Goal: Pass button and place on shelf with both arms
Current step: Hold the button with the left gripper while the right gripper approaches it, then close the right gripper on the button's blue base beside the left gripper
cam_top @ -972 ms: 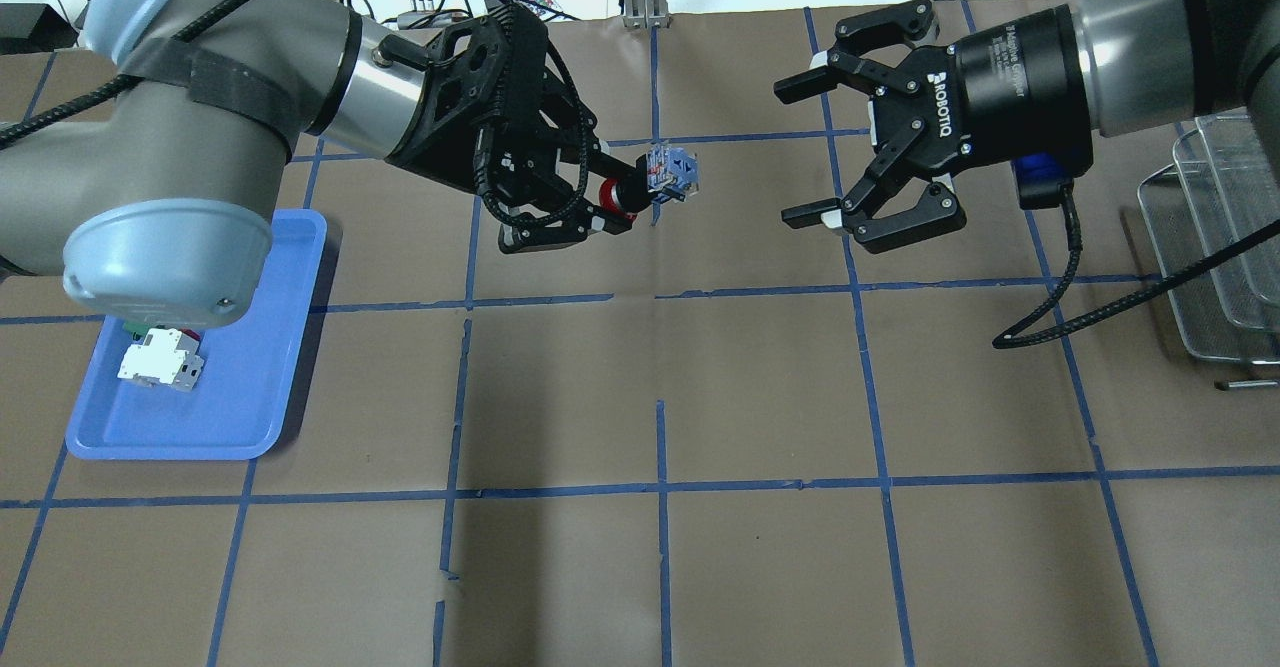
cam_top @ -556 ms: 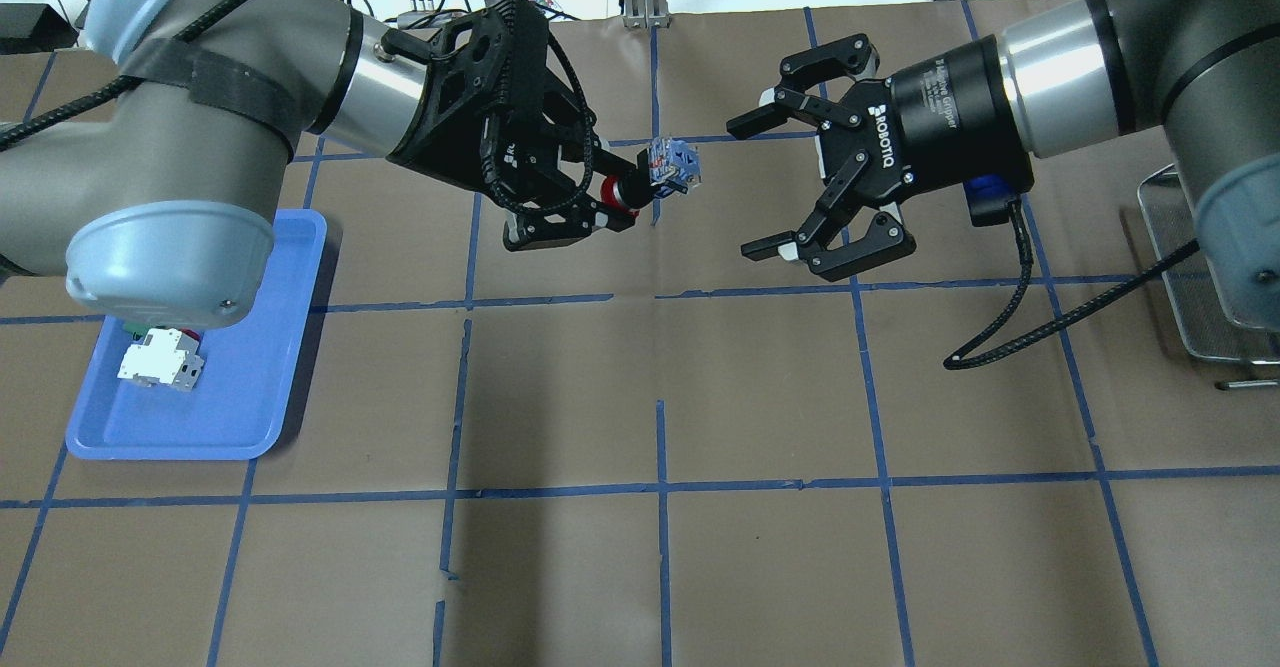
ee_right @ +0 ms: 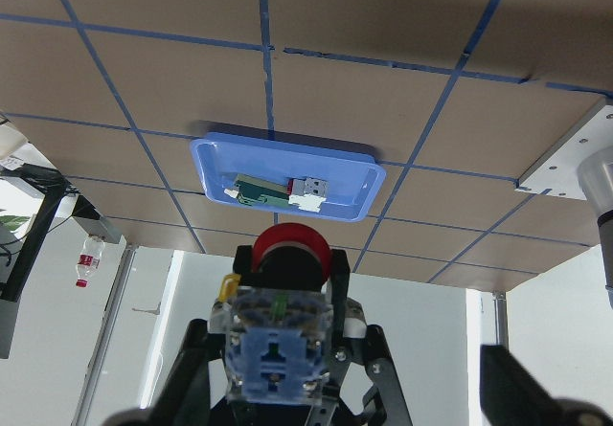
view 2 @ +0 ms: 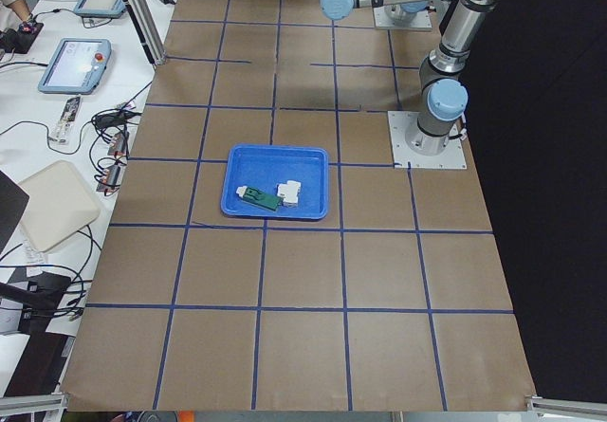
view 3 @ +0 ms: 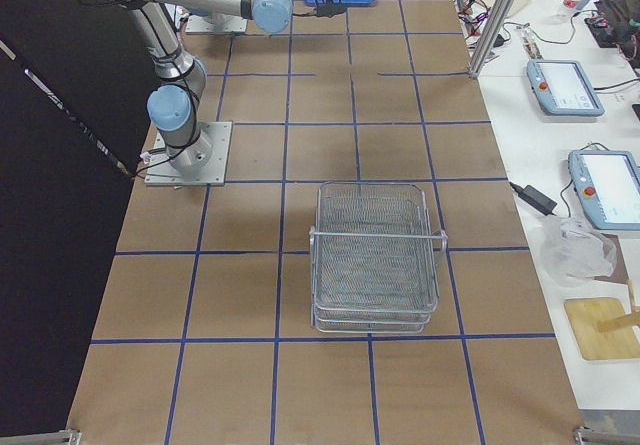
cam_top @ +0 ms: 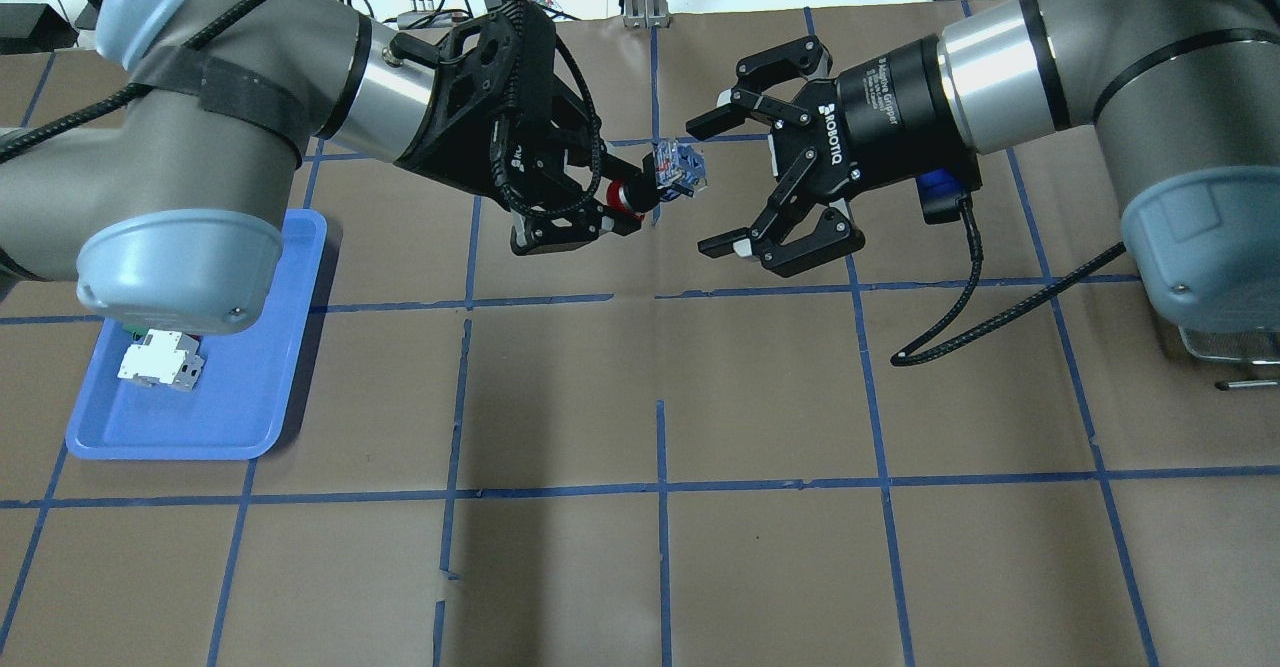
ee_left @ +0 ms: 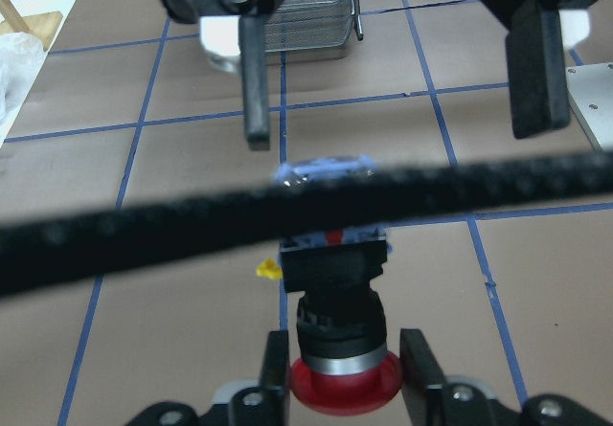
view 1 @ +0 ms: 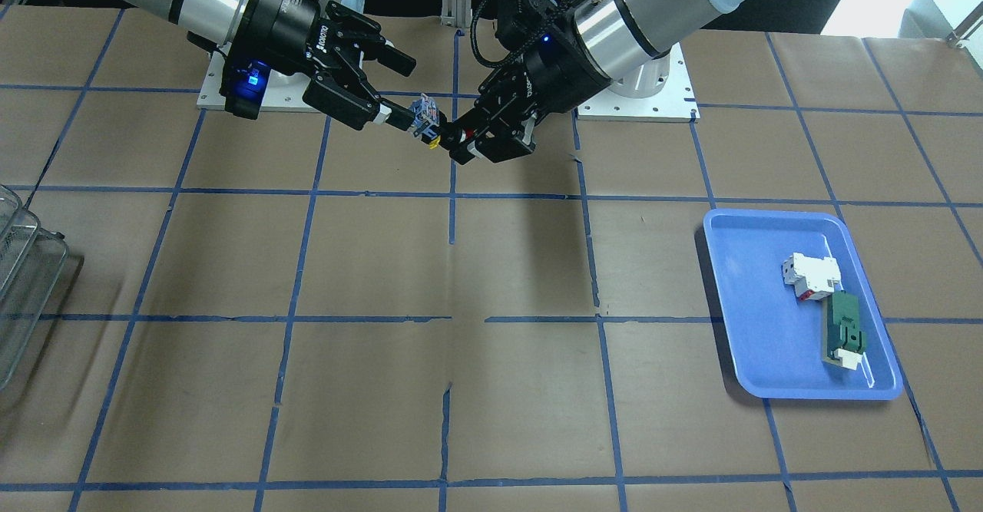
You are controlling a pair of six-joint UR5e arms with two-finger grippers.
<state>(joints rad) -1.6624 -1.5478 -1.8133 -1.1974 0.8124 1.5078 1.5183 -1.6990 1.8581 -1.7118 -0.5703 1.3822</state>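
Table [cam_top: 760,397]: brown paper squared off with blue tape, well below both pincers.
Arms: the left arm [cam_top: 200,117] and right arm [cam_top: 1100,57] reach in over the far middle of the table, pincers nose to nose.
Shelf [view 3: 376,233]: a wire rack standing well behind the right pincer, at that arm's end of the table.
Tray [cam_top: 250,397]: blue, behind and below the left pincer.
Left pincer [cam_top: 622,197]: closed on the red cap and black collar, with the clear base pointing at the other pincer.
Right pincer [cam_top: 706,187]: spread wide and holding nothing. Its fingertips sit either side of the base's end and seem not to touch it.
Button [cam_top: 672,172]: in the air between the two pincers, held only by the left one.
Step in hand: the handover, with the taking grip not yet made.
Doing it well: the right pincer should advance until its pads cover the base and stay centred on it. It should stop short of the left fingertips and close squarely on the flat sides. The left should let go only once that grip is firm.
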